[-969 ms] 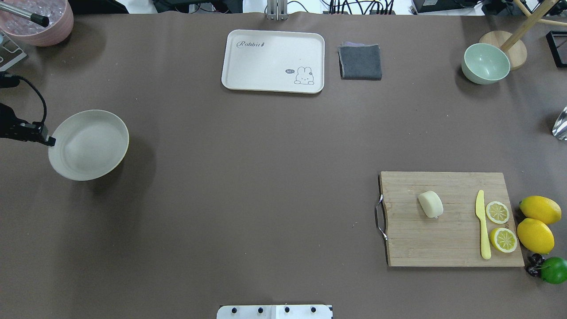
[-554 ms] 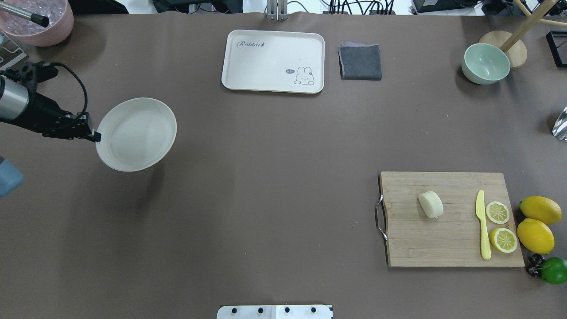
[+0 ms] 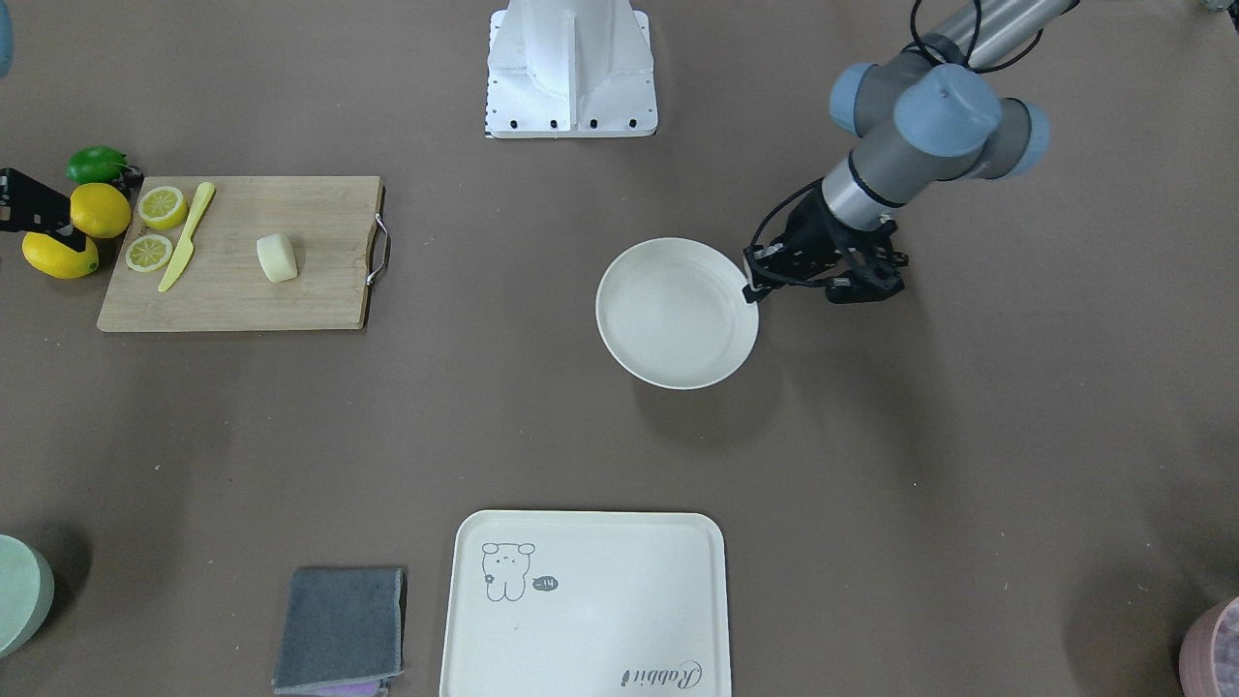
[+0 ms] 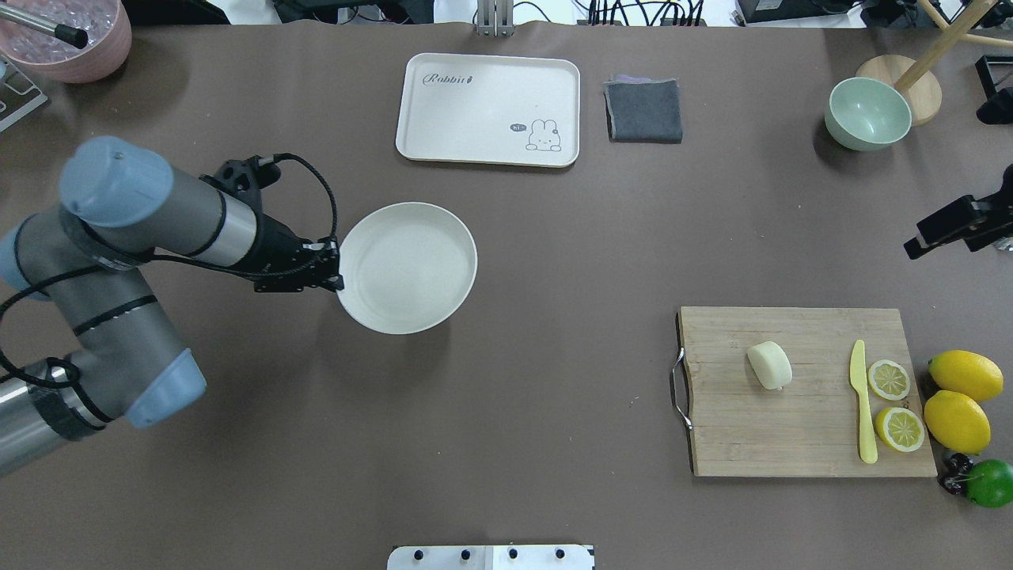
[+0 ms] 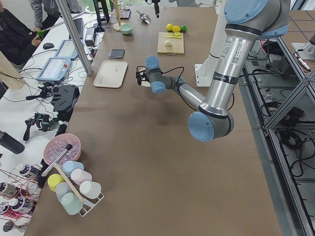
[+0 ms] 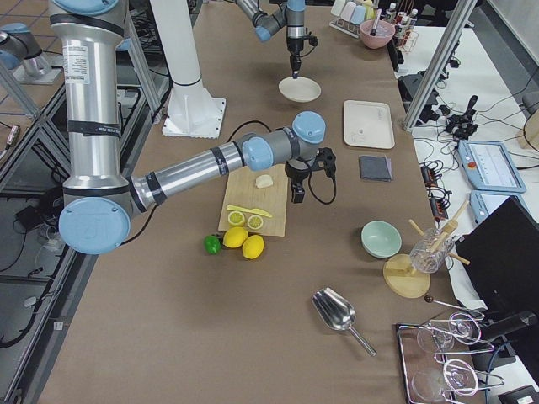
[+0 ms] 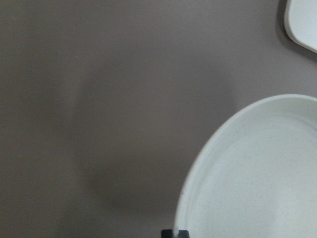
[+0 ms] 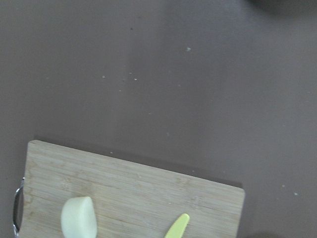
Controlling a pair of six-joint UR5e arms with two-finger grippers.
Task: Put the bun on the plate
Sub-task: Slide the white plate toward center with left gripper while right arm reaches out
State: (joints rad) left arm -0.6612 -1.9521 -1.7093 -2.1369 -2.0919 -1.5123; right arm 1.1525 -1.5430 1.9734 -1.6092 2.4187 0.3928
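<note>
A brown worktop (image 4: 506, 443) carries everything. The left arm (image 4: 150, 210) reaches in from the left, grey tubes with blue joint caps. At the far middle lies a cream rectangular tray (image 4: 475, 103) with a small drawn animal, and at the near right a wooden cutting board (image 4: 791, 435) with a metal handle on its left edge.

The plate (image 4: 407, 267) is left of the middle, well apart from the board and nearer than the tray. The left end effector (image 4: 336, 275) is closed on the plate's left rim, and the shadow offset on the worktop suggests the plate is held just clear of it. The dish is bare inside.

A folded grey cloth (image 4: 643, 111) lies just right of the tray, and a pale green bowl (image 4: 867, 113) sits at the far right. Two whole lemons (image 4: 964, 374) and a lime (image 4: 989, 483) rest off the board's right edge.

The right end effector (image 6: 296, 195) hangs, pointing down, over the worktop near the board's far edge; its fingers are wide apart.

On the board, a yellow knife (image 4: 863, 404) lies beside two lemon slices (image 4: 889, 379). The bun (image 4: 769, 365) rests on the board left of the knife, untouched.
</note>
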